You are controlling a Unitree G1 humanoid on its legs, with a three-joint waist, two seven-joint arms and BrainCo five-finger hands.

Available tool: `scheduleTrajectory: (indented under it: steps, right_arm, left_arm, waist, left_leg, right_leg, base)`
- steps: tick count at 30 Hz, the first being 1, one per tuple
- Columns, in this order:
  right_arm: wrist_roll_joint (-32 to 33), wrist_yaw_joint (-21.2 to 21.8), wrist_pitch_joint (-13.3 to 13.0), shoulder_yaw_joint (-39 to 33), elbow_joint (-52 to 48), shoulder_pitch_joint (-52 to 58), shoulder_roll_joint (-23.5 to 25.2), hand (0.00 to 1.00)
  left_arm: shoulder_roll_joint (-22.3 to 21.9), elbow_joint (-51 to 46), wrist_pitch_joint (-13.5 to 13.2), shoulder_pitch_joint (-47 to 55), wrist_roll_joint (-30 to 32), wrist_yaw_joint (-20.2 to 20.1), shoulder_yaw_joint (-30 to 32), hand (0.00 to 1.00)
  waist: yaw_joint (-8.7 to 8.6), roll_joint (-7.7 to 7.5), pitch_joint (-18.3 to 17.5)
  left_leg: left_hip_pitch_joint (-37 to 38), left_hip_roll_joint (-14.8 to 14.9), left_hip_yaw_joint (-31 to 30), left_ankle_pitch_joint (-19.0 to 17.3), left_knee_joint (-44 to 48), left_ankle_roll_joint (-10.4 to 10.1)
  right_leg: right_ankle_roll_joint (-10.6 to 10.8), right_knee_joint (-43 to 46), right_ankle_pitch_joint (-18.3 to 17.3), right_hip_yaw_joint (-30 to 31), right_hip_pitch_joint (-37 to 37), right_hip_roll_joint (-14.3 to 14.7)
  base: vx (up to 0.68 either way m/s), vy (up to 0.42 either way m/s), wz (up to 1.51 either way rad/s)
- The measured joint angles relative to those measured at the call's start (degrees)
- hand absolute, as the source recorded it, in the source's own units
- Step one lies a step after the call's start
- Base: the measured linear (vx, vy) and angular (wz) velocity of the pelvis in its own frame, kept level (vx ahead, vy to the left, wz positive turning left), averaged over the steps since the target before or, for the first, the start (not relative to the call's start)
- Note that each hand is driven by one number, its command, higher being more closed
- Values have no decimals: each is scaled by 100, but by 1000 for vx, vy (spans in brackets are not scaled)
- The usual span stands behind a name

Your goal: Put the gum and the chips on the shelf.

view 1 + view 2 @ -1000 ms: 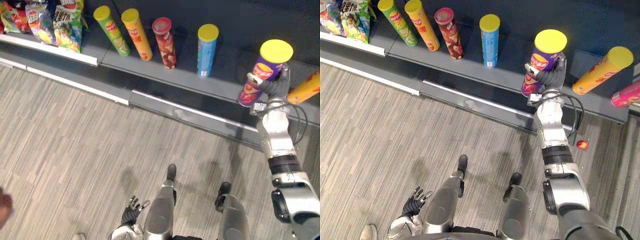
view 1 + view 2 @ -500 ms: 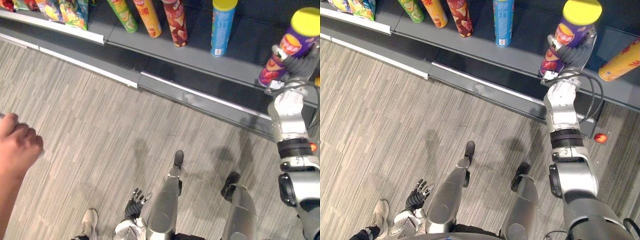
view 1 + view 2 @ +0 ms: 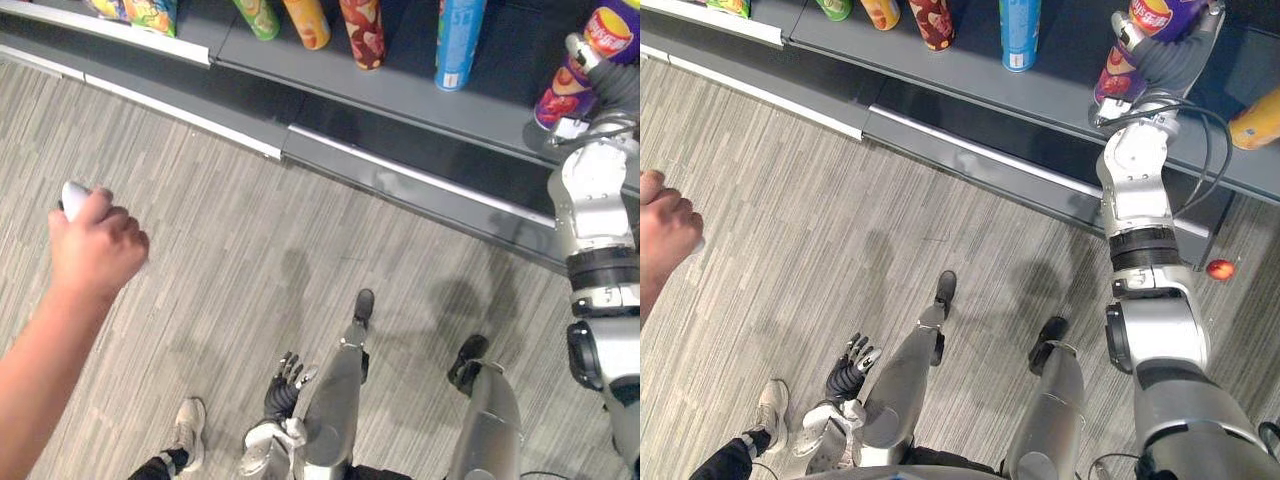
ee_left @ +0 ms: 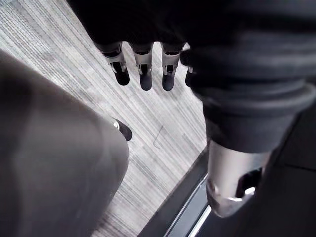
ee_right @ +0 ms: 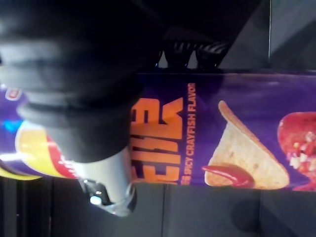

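Person's hand (image 3: pixel 95 245) has reached farther in; right robot hand (image 3: pixel 1170 62) grips the purple chips can (image 5: pixel 222 133), orange-lettered, on the shelf (image 3: pixel 400 95).

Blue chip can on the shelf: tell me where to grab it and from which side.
Grip the blue can round the middle of its round body, thumb opposite fingers. Come from the open front of the shelf: it stands upright, with gaps to the red can on one side and to the purple can held by the right hand on the other.
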Motion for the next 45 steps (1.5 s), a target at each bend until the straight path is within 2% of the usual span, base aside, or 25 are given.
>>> scheduleTrajectory:
  steps: [6,15,19,27,37,38,45]
  right_arm:
    - [-4,-56,0,211,144,-327,-266,100]
    - [-13,-430,54,458,151,-685,-381,100]
    - [-23,-496,59,611,147,-981,-660,100]
    - [-73,-575,80,636,115,-1049,-724,100]
    - [-238,-651,81,872,81,-1291,-803,100]
    - [-238,-653,83,871,82,-1293,-850,0]
    - [-237,-669,79,859,36,-1355,-933,0]
  left_arm:
    - [-18,-126,-9,-10,-6,-5,-49,0]
    - [-85,-216,-13,-12,-209,-21,-46,0]
    - [-141,-366,-30,-31,-212,-41,-45,0]
    - [-382,-651,-204,-154,-439,-188,-71,0]
    - [-387,-686,-217,-176,-443,-292,-107,0]
    - [-387,-694,-225,-176,-444,-304,-108,0]
    - [-386,-681,-257,-176,-445,-350,-112,0]
  waist:
    - [91,67,30]
    - [116,132,59]
    - [164,218,98]
    - [213,219,98]
    - [223,221,99]
    - [233,221,99]
    - [237,221,99]
  left_leg:
    - [-212,-6,15,61,1,-31]
    - [-580,-4,50,122,13,-74]
    - [-745,8,61,148,13,-69]
    - [-982,10,104,171,84,-92]
    - [-1143,1,150,166,131,-55]
    - [-1173,-2,150,178,131,-53]
    - [-1186,0,152,188,134,-60]
  right_leg:
    - [-2,101,1,24,-272,-26]
    - [-61,304,-34,106,-763,-48]
    - [-85,402,-48,129,-983,-48]
    - [-102,517,-57,196,-1270,-51]
    - [-137,641,-82,244,-1488,-78]
    - [-138,653,-82,244,-1517,-85]
    - [-139,649,-81,246,-1528,-85]
  base:
    - [14,-47,1]
    - [12,-58,-1]
    - [-2,-61,0]
    - [2,-51,-1]
    - [-8,-41,1]
    - [-13,-32,4]
    - [-3,-18,0]
